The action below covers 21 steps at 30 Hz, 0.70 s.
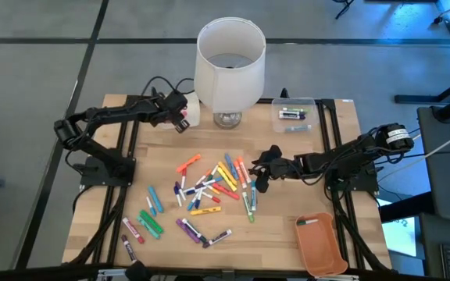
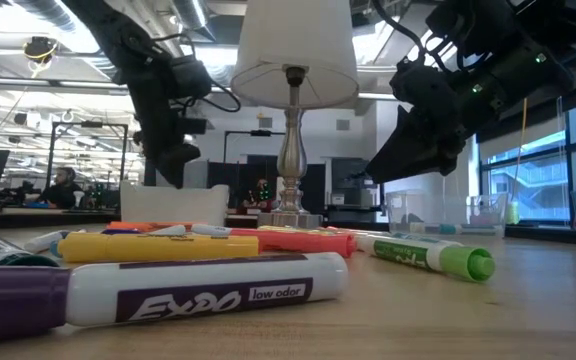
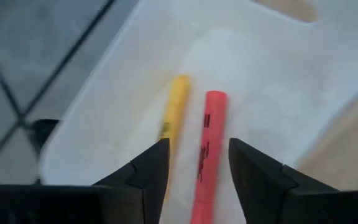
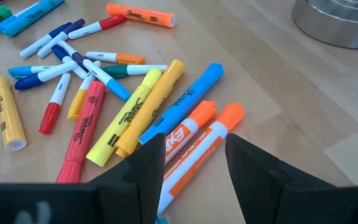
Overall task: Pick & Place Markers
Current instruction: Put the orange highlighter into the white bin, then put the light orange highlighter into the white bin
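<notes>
Left wrist view alone shows the open, empty left tool (image 3: 197, 165) above two markers (image 3: 205, 155) in a white bin (image 3: 104, 106).

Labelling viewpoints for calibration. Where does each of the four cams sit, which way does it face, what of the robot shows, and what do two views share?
High: overhead, straight down on the table; both arms show.
Low: table height, level across the markers toward the lamp; both arms hang from above.
Left wrist: looks into a white bin holding a yellow marker and a red marker, past the open left pincer.
Right wrist: past the right pincer onto the marker pile.
Shared: pile in high, low, right wrist.
</notes>
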### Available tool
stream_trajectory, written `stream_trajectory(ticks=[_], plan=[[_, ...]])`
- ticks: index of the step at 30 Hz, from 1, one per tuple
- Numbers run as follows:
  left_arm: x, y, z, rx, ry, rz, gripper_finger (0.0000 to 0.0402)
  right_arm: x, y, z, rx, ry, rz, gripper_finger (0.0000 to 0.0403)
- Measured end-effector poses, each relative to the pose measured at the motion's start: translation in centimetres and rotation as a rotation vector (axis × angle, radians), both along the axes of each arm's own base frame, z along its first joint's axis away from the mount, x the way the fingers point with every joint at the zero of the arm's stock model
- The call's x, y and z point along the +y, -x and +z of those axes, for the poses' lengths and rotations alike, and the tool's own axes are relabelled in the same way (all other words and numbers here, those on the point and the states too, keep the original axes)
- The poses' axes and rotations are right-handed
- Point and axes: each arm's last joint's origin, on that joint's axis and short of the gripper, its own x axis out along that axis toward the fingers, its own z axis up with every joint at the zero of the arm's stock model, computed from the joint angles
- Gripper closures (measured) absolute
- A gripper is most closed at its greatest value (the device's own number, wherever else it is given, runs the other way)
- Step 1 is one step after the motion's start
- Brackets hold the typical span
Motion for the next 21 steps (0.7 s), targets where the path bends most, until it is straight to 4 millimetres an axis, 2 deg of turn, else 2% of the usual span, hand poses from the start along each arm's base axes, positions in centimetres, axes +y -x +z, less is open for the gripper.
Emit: stream_trajectory(ticks=[7,14,17,21], plan=[[-2.9,-2.1,-0.1,-0.115,0.116,-0.081,0.0246,0.0,0.0,0.0,0.006,0.027,0.003,0.0235],[-9.0,-4.6,-0.4,-0.162,0.303,-0.272,0.026,-0.1,0.0,0.0,0.006,0.038,-0.007,0.0235],[-11.6,-5.3,-0.5,-0.146,0.322,-0.36,0.026,-0.1,0.0,0.0,0.006,0.037,-0.007,0.0235],[-14.2,-5.8,-0.7,-0.132,0.295,-0.378,0.0261,-0.1,0.0,0.0,0.004,0.032,-0.011,0.0235]])
